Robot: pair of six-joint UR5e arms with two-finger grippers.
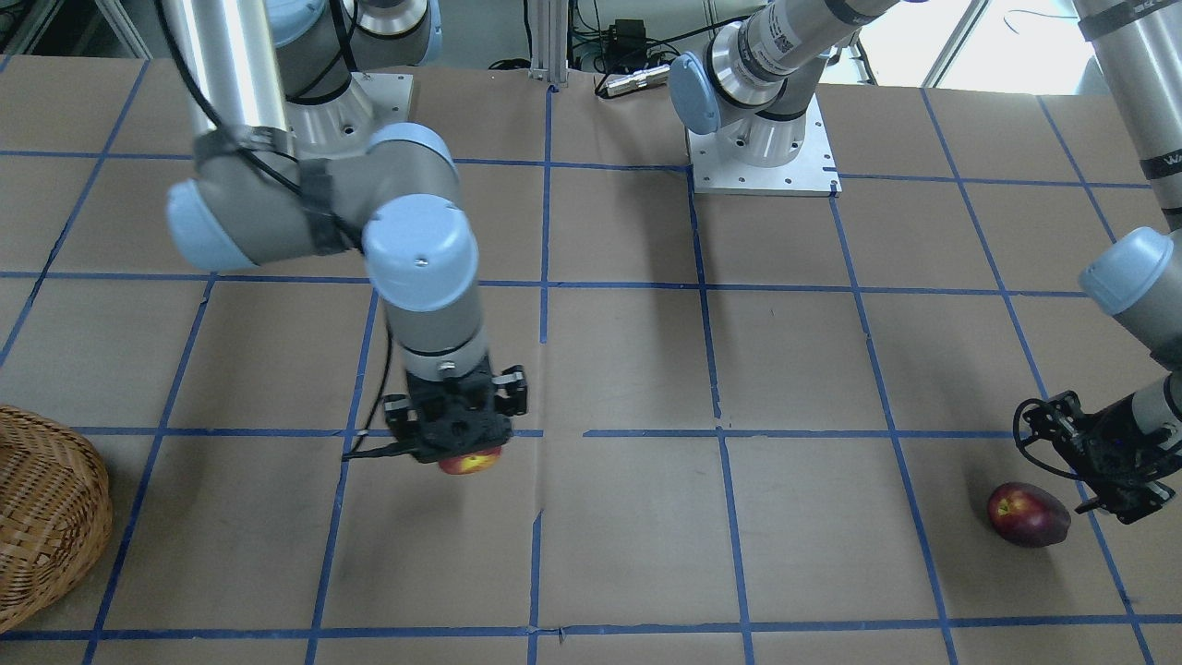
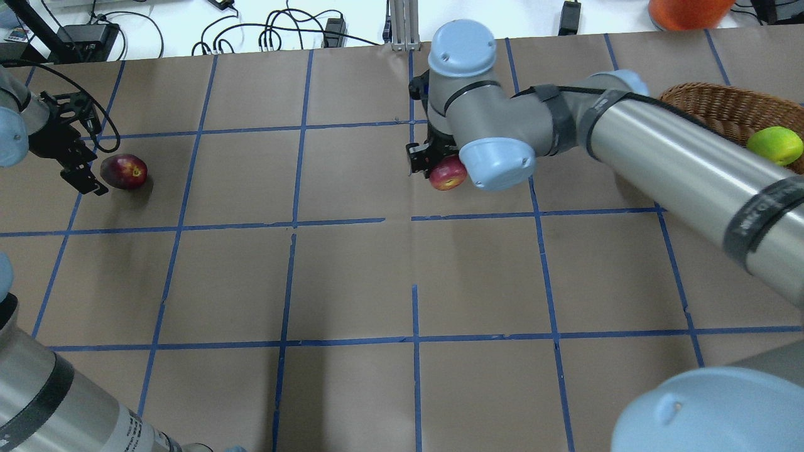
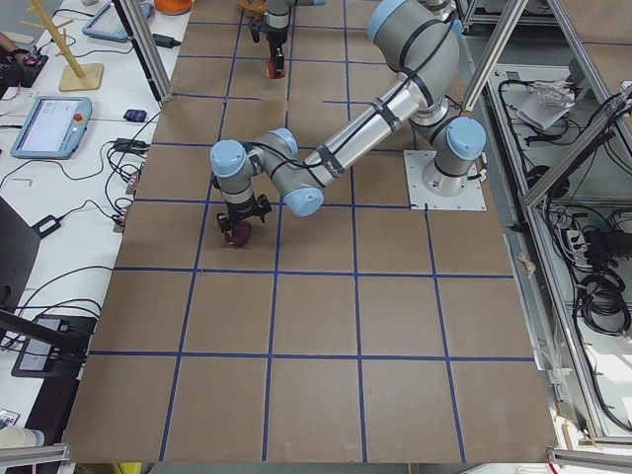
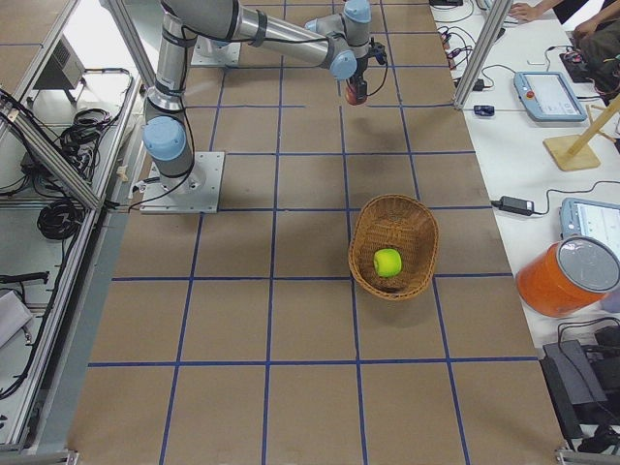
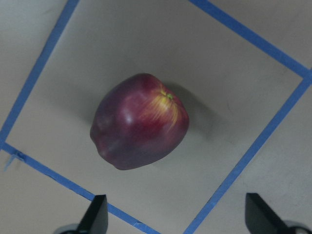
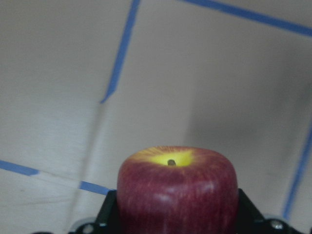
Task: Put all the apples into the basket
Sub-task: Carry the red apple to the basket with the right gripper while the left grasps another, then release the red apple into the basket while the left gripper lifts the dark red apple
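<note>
My right gripper (image 1: 466, 448) is shut on a dark red apple with a yellow top (image 2: 447, 174) and holds it above the middle of the table; the apple fills the bottom of the right wrist view (image 6: 176, 187). A second dark red apple (image 2: 124, 171) lies on the table at the far left. My left gripper (image 5: 178, 217) is open beside and above it, and the apple (image 5: 140, 127) lies ahead of the fingertips, not between them. The wicker basket (image 2: 710, 103) stands at the far right with the yellow-green apple (image 2: 774, 145) in it.
The table is brown paper with a grid of blue tape (image 2: 414, 216). An orange container (image 4: 567, 276) stands off the table beyond the basket (image 4: 418, 232). Both arm bases (image 1: 762, 152) are bolted at the robot's side of the table.
</note>
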